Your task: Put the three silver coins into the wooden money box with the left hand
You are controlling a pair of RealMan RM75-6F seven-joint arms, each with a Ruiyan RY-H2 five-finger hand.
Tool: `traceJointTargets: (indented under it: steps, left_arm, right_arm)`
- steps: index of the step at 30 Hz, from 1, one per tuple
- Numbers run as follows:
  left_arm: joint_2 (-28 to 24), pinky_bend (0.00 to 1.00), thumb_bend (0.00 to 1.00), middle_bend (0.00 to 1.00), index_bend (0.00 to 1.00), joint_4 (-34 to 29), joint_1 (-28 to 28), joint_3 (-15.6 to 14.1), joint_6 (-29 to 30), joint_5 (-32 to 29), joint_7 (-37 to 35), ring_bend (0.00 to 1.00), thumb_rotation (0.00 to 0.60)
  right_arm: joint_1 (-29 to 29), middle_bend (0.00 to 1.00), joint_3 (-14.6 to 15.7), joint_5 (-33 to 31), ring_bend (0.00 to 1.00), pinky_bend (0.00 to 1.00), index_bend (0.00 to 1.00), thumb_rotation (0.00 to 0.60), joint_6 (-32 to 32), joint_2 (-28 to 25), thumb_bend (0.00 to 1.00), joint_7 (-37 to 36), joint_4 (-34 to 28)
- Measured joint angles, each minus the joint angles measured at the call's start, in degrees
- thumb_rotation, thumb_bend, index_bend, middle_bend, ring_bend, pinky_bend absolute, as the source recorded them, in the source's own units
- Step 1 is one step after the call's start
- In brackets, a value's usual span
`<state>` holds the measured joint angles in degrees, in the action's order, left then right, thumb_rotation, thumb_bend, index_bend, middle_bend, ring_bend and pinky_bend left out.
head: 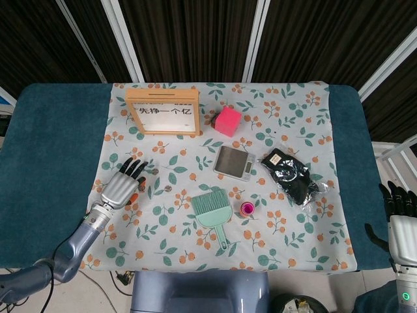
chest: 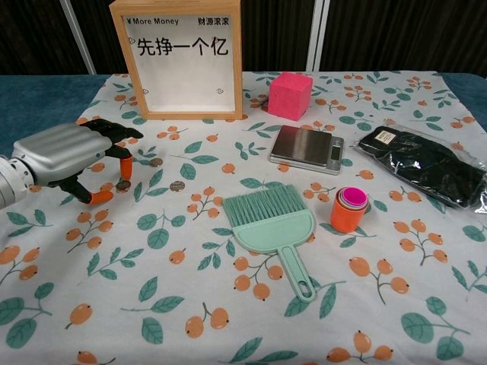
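We see the left robot hand [chest: 65, 152] low over the cloth [chest: 228, 304], in front of the box [chest: 176, 57] and to its left; its fingers [chest: 122, 156] are curled downward but apart, grasping nothing. Two coins [chest: 177, 185] lie in front of the box, one [chest: 156, 162] nearer it; a third [chest: 122, 185] sits half hidden under the fingertips, and we cannot tell whether they touch it. In the head view the coins are mere specks. The right robot hand [head: 399, 218] hangs off the tabletop [head: 52, 163] edge, far from the box, fingers spread, cut off by the frame.
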<state>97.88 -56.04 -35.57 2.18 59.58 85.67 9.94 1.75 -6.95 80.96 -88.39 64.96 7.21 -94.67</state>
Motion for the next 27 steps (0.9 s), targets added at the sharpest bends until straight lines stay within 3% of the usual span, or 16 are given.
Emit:
traceJointTargets:
  steps: [27]
  left_arm:
    - [1.6, 0.0, 0.34, 0.05, 0.46, 2.3, -0.1, -0.6, -0.6, -0.5, -0.2, 0.0, 0.6]
  right_arm:
    - [0.0, 0.02, -0.3, -0.8, 0.02, 0.0, 0.02, 0.6, 0.1, 0.2, 0.36, 0.8, -0.2]
